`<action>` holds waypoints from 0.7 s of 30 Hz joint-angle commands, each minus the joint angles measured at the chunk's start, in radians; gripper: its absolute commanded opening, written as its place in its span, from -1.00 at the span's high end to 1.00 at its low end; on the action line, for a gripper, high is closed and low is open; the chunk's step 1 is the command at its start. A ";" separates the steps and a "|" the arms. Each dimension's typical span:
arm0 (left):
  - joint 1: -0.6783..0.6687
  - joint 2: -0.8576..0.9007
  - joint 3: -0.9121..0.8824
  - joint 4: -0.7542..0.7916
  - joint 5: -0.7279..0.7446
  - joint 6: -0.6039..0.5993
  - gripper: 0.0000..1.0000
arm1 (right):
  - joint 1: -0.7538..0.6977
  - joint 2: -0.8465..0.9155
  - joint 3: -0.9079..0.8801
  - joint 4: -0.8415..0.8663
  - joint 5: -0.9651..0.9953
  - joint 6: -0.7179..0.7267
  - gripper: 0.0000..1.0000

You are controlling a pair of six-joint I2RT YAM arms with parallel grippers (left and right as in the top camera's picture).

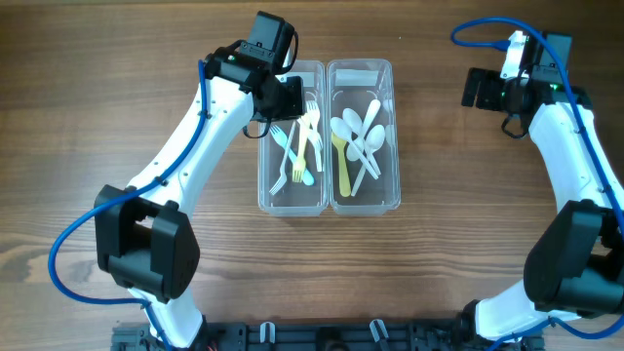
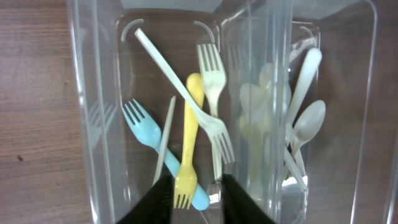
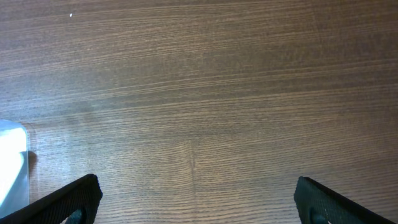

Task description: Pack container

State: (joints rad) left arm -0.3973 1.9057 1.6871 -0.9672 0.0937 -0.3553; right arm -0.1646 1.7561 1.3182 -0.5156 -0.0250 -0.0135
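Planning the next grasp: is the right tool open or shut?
Open: the right tool has its fingers far apart in the wrist view, only table between.

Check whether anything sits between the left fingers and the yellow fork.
Nothing visible does: the yellow fork has its tined end lying well below the open left fingers. A white fork crosses its handle farther up.

I count 2 clear tubs side by side. The left container (image 1: 292,202) holds 4 forks: 1 blue fork (image 2: 146,134), 1 yellow fork (image 2: 189,137) and 2 white forks (image 2: 211,62), plus 1 thin pale stick (image 2: 165,140) I can't identify. The right container (image 1: 366,202) holds 1 yellow spoon (image 1: 343,171) and roughly 5 white spoons (image 1: 373,138), too overlapped for an exact count.
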 commanded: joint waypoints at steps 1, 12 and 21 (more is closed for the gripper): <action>0.006 -0.010 0.010 0.038 -0.047 -0.001 -1.00 | 0.003 -0.015 0.002 0.001 0.003 -0.011 -0.99; 0.244 -0.101 0.011 0.166 -0.200 0.037 -1.00 | 0.003 -0.015 0.002 0.001 0.003 -0.011 -0.99; 0.423 -0.100 0.011 0.130 -0.200 0.033 -0.99 | 0.003 -0.015 0.002 0.001 0.003 -0.011 -1.00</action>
State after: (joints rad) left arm 0.0013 1.8240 1.6871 -0.8341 -0.0898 -0.3347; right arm -0.1646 1.7561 1.3182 -0.5156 -0.0250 -0.0135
